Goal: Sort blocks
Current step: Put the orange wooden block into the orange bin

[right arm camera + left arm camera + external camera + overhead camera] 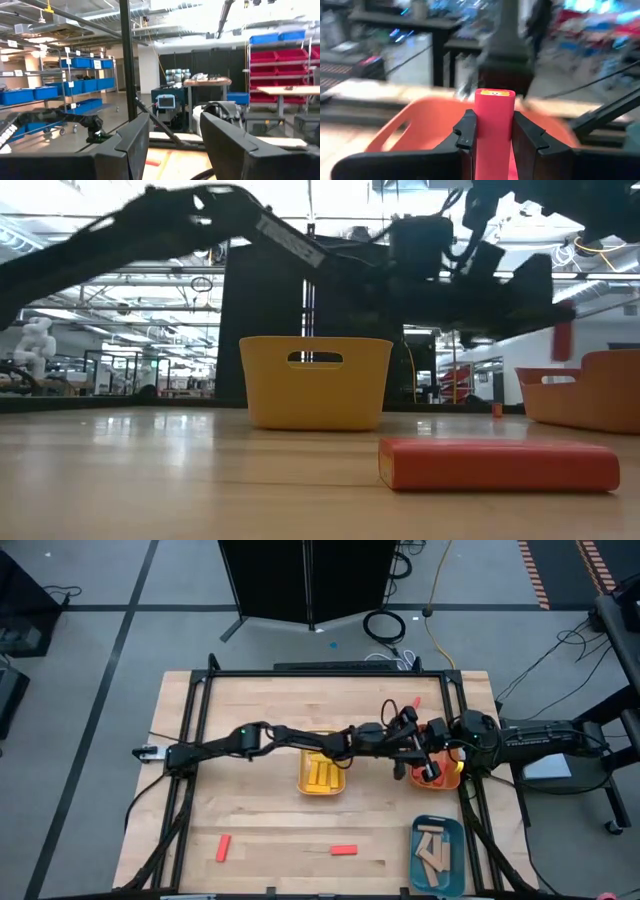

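1. The left pincer is closed on a red block. The block stands up between its two dark fingers.

2. From above, the left arm reaches far across the tabletop to the orange tray. The left wrist view shows the orange tray just past the held block. From above, the pincer looks to be over the tray or at its near edge.

3. So the step in hand looks like this: the red block is being carried to the orange tray, where red ones seem to go.

4. The right pincer is open and holds nothing. It waits near the same tray, close to the left arm.

5. The yellow tray in the middle has yellow blocks in it. The teal tray near the front has tan blocks in it.

6. Two more red blocks lie loose on the tabletop near the front: one on the left side and one nearer the middle.

7. I think the next move needs the left pincer to be right over the orange tray and then let go, so the block falls inside.

8. It must take care not to bump the right arm, since both are crowded by that tray.

9. After that, the two loose red blocks need picking up.
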### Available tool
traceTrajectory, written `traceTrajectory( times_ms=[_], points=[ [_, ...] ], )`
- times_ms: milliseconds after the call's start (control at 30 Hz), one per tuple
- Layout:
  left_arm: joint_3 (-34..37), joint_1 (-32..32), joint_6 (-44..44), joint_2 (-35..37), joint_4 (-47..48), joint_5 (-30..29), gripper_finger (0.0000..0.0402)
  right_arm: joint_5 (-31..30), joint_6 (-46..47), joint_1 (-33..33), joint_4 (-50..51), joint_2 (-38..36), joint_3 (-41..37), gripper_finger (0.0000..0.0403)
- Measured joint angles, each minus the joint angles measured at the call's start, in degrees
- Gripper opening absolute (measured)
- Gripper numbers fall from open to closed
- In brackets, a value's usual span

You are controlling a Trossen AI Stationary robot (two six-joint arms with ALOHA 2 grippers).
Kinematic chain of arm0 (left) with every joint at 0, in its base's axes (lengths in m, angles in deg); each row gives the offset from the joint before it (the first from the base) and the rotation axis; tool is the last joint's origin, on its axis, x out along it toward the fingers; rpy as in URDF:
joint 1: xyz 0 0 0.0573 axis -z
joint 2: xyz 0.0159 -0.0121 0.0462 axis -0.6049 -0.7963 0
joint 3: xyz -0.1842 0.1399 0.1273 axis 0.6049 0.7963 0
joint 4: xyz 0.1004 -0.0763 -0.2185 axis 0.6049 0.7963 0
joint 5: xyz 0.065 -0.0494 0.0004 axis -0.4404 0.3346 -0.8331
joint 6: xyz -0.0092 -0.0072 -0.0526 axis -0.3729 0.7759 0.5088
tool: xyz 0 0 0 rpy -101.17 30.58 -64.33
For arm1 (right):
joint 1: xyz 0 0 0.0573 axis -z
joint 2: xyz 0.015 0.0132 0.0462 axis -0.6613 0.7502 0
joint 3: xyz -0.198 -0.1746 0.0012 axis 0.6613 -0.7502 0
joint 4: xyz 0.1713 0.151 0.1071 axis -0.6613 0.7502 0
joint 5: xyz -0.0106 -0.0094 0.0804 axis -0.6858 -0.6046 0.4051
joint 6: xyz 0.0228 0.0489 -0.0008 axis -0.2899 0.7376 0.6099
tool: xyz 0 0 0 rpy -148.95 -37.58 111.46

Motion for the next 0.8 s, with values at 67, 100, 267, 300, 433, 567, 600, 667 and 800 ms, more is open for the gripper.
traceTrajectory(
  times_ms=[67, 100, 267, 300, 433, 567, 600, 667, 800],
  points=[
    [-5.08, -0.16, 0.44, -3.30, -0.56, 3.92, 0.0066, 0.02, 1.32, 0.01, 1.36, -0.49, 0.00, 0.0169],
    [-7.52, -0.17, 0.65, -5.01, -1.09, 5.12, 0.0065, 0.02, 1.59, 0.01, 2.25, -0.88, 0.00, 0.0169],
    [-13.53, -0.17, 2.07, -10.28, -2.82, 6.68, 0.0065, 0.03, 1.48, 0.01, 5.82, -3.40, 0.00, 0.0169],
    [-13.20, -0.15, 2.05, -10.30, -3.83, 6.07, 0.0065, 0.01, 1.06, 0.01, 5.87, -3.69, 0.00, 0.0169],
    [-13.32, -0.24, 1.56, -10.08, -1.10, 4.61, 0.0065, 0.00, 0.41, 0.01, 5.47, -4.01, 0.00, 0.0169],
    [-13.26, -0.24, 1.59, -10.28, -0.12, 4.04, 0.0080, 0.00, 0.39, 0.02, 5.16, -4.03, 0.00, 0.0169],
    [-13.26, -0.22, 1.62, -10.27, -0.27, 3.34, 0.0092, 0.00, 0.39, 0.01, 5.26, -4.01, 0.00, 0.0169],
    [-13.29, -0.22, 1.88, -10.17, -0.38, 2.22, 0.0122, 0.00, 0.39, 0.01, 5.46, -4.01, 0.00, 0.0169],
    [-13.29, -0.24, 1.90, -10.19, 0.57, 1.92, 0.0175, 0.00, -0.11, 0.01, 5.52, -4.01, 0.00, 0.0169]
  ],
)
